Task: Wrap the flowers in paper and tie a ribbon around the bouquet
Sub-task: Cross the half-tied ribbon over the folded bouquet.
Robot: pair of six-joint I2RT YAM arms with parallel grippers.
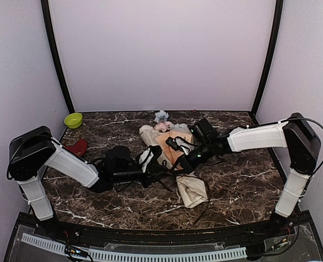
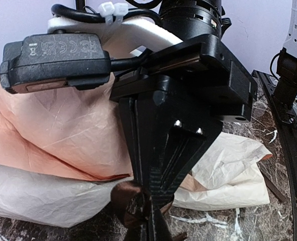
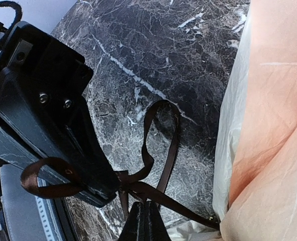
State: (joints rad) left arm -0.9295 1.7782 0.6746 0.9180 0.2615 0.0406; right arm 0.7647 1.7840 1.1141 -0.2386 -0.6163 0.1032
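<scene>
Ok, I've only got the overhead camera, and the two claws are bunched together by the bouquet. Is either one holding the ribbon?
Observer: Yes. In the right wrist view the right claw is shut on the ribbon.
Operator: And the left?
Observer: The left claw is shut on it too, at a bunched brown fold.
Operator: Any slack?
Observer: One loop stands in the air by the claws, beside the paper.

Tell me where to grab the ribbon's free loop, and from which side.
Pinch the ribbon across the loop's two strands, near where they converge below its arch. Come from above: the loop seems to stick up in the air above the marble table, apart from the paper.
</scene>
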